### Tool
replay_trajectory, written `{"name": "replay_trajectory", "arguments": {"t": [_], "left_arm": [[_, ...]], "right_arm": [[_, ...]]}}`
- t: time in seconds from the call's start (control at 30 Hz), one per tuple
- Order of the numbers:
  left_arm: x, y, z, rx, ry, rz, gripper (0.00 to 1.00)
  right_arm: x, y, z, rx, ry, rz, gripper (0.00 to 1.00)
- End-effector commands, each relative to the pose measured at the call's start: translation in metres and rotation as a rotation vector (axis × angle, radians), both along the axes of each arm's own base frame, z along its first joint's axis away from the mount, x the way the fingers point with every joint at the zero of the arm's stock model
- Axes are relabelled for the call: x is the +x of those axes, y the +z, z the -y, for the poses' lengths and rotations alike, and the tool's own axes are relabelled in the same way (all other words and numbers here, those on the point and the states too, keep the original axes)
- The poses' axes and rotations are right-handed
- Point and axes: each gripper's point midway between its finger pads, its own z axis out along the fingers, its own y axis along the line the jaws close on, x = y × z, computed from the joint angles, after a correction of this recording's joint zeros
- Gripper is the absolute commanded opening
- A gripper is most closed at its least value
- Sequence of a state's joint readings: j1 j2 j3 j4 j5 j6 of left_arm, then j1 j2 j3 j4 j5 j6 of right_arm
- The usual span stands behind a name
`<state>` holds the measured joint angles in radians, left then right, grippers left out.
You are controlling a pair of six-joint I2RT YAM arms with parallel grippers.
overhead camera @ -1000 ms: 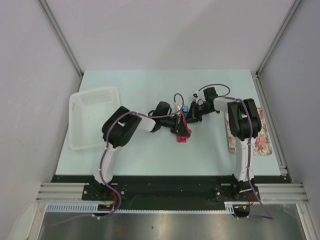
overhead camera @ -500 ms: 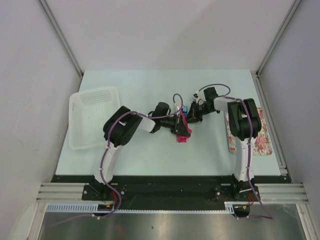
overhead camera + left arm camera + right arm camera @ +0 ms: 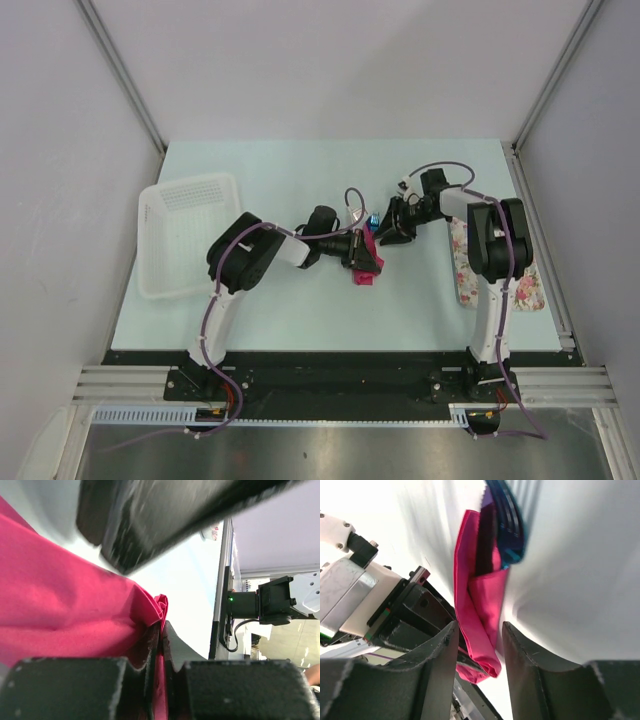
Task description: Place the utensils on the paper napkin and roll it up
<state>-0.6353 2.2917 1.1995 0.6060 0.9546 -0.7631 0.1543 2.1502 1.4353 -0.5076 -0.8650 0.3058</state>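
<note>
I see only blue tips of the utensils (image 3: 507, 530); the paper napkin (image 3: 476, 612) hides the rest. Overhead, the left gripper (image 3: 368, 258) half covers it.

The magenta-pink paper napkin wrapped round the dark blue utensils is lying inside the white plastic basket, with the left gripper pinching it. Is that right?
Not quite. The magenta-pink paper napkin lies on the pale table, not in the white plastic basket, which sits apart on the left; the top external view shows this. The left gripper does pinch it, the dark blue utensils wrapped inside.

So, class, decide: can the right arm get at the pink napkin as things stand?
Probably yes: the right gripper faces the napkin, open, with nothing between; the left gripper pinches just one end.
</note>
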Motion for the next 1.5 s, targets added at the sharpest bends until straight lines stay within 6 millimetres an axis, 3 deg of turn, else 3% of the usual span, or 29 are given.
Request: {"name": "replay_trajectory", "arguments": {"t": [0.0, 0.33, 0.7, 0.77, 0.93, 1.1, 1.13, 1.17, 1.3, 1.47], "left_arm": [[-0.019, -0.037, -0.01, 0.086, -0.007, -0.073, 0.11], [-0.014, -0.036, -0.007, 0.088, -0.008, -0.055, 0.12], [-0.01, -0.03, -0.005, 0.085, -0.016, -0.032, 0.12], [-0.01, -0.027, -0.004, 0.081, -0.017, -0.029, 0.12], [-0.011, 0.008, -0.003, 0.016, -0.023, 0.035, 0.22], [-0.012, 0.062, -0.008, -0.074, -0.017, 0.103, 0.47], [-0.014, 0.065, -0.012, -0.074, -0.011, 0.1, 0.48], [-0.013, 0.083, -0.015, -0.094, -0.003, 0.126, 0.49], [-0.007, 0.092, -0.035, -0.086, 0.058, 0.114, 0.48], [-0.014, 0.074, -0.038, -0.048, 0.053, 0.045, 0.41]], "right_arm": [[-0.006, 0.02, 0.005, 0.009, 0.011, 0.029, 0.46], [-0.004, 0.032, 0.002, 0.103, -0.015, 0.037, 0.46], [-0.014, -0.009, -0.007, -0.007, 0.057, 0.018, 0.36], [-0.014, -0.019, -0.001, -0.06, 0.066, 0.033, 0.26], [-0.019, -0.042, 0.01, -0.134, 0.089, 0.023, 0.0], [-0.016, -0.052, 0.015, -0.176, 0.091, 0.034, 0.0], [-0.016, -0.053, 0.014, -0.179, 0.094, 0.038, 0.0], [-0.015, -0.054, 0.015, -0.185, 0.095, 0.041, 0.0], [-0.018, -0.058, 0.017, -0.191, 0.095, 0.035, 0.0], [-0.018, -0.059, 0.017, -0.19, 0.093, 0.036, 0.0]]}}
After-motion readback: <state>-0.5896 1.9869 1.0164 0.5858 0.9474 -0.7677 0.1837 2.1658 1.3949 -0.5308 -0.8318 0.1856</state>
